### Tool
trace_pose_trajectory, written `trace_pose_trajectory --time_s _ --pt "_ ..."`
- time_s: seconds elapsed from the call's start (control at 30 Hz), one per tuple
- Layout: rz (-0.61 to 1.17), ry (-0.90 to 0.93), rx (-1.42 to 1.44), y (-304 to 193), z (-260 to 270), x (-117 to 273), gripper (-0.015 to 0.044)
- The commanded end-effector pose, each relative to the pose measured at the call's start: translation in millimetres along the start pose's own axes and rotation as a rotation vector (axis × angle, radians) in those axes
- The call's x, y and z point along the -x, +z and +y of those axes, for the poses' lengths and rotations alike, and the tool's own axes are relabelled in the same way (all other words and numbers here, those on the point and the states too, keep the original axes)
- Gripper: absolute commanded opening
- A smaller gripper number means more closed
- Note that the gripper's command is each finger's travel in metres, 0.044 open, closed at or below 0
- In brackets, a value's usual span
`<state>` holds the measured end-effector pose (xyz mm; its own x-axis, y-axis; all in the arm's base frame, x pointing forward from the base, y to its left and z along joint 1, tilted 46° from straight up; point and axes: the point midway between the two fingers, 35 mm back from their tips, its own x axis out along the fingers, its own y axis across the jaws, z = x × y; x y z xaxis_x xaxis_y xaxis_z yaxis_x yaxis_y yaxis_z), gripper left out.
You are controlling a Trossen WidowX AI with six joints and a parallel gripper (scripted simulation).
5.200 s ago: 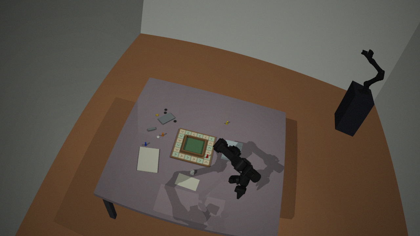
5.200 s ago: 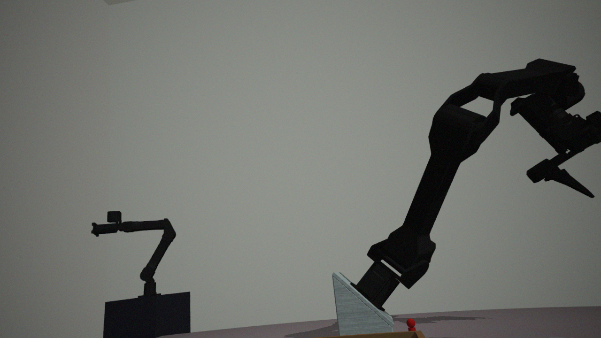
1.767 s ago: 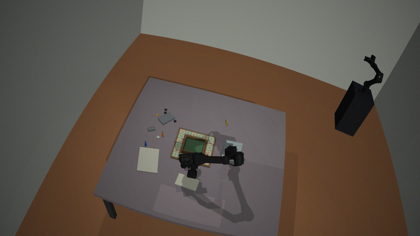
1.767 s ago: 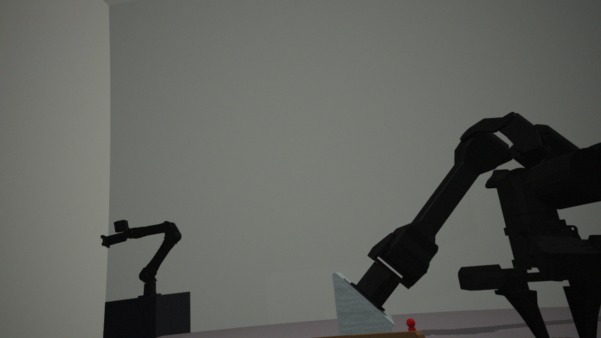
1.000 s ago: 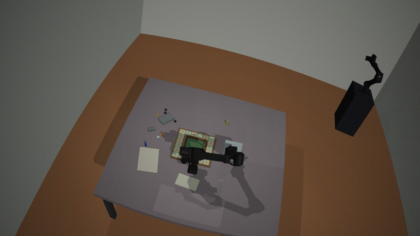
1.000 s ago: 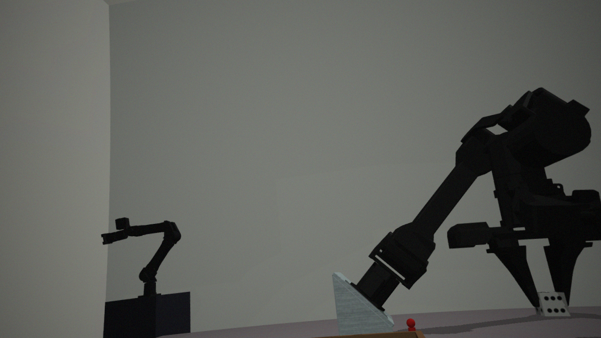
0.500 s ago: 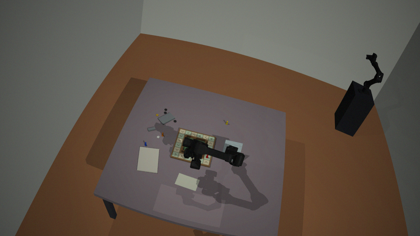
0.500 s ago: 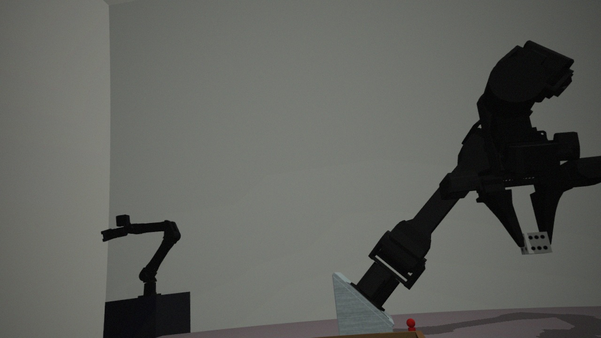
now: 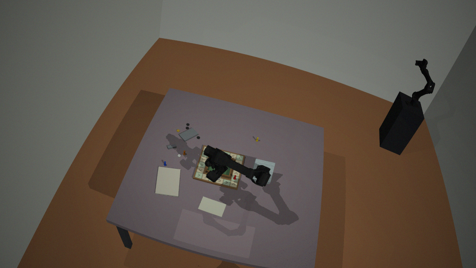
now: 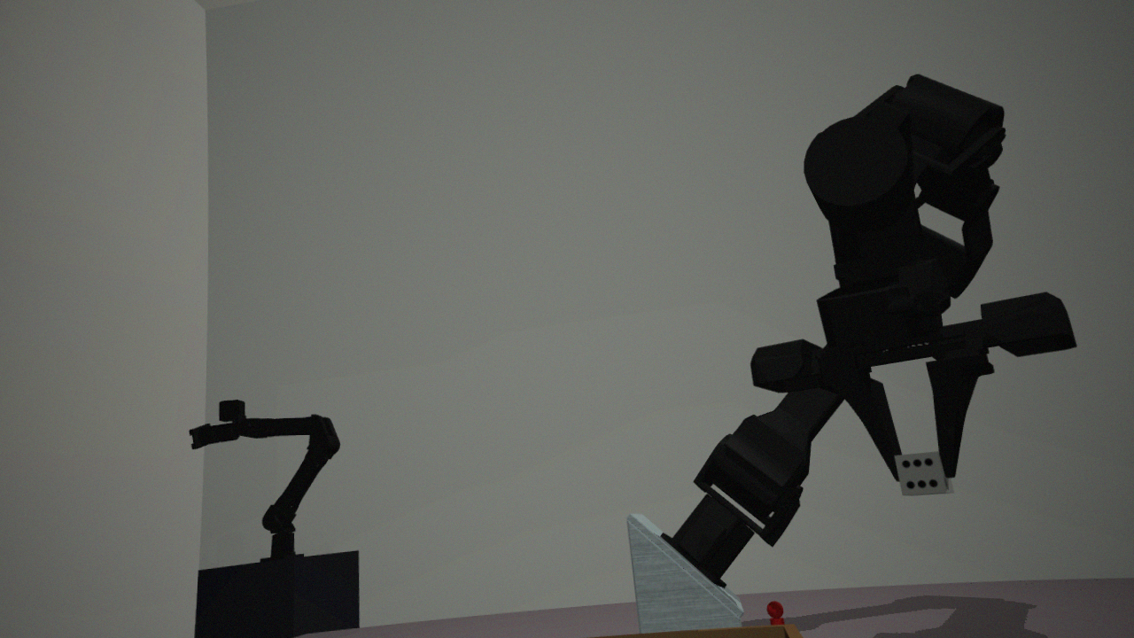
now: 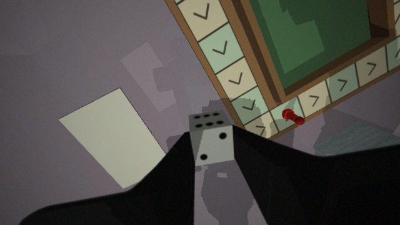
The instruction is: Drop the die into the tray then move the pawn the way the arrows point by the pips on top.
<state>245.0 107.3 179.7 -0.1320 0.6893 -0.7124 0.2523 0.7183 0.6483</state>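
My gripper (image 10: pixel 924 476) (image 11: pixel 209 134) is shut on the white die (image 10: pixel 921 473) (image 11: pixel 214 144). The die hangs in the air between the fingertips, with a six face and a two face showing in the wrist view. The board (image 11: pixel 194 44) lies below, its arrowed squares around the dice tray (image 11: pixel 303 50), which has a green floor. The red pawn (image 9: pixel 234 177) (image 10: pixel 775 610) (image 11: pixel 292 116) stands on a green square beside a corner of the ring. In the top view my arm covers part of the board and tray and hides the die.
A cream sheet (image 9: pixel 212 206) (image 11: pixel 112 137) lies beside the board, and a larger cream slab (image 9: pixel 168 181) lies farther left. Orange (image 9: pixel 184 152), blue (image 9: pixel 164 163) and yellow (image 9: pixel 257 139) pawns stand apart. A grey slab (image 9: pixel 188 134) has small discs near it. Another arm stands on a dark pedestal (image 9: pixel 399 123).
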Motion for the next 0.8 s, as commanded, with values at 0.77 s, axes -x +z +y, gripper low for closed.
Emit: trace_pose_trajectory --time_s 0.77 --pt "0.002 -0.009 -0.917 69.2 -117.8 -26.2 0.0000"
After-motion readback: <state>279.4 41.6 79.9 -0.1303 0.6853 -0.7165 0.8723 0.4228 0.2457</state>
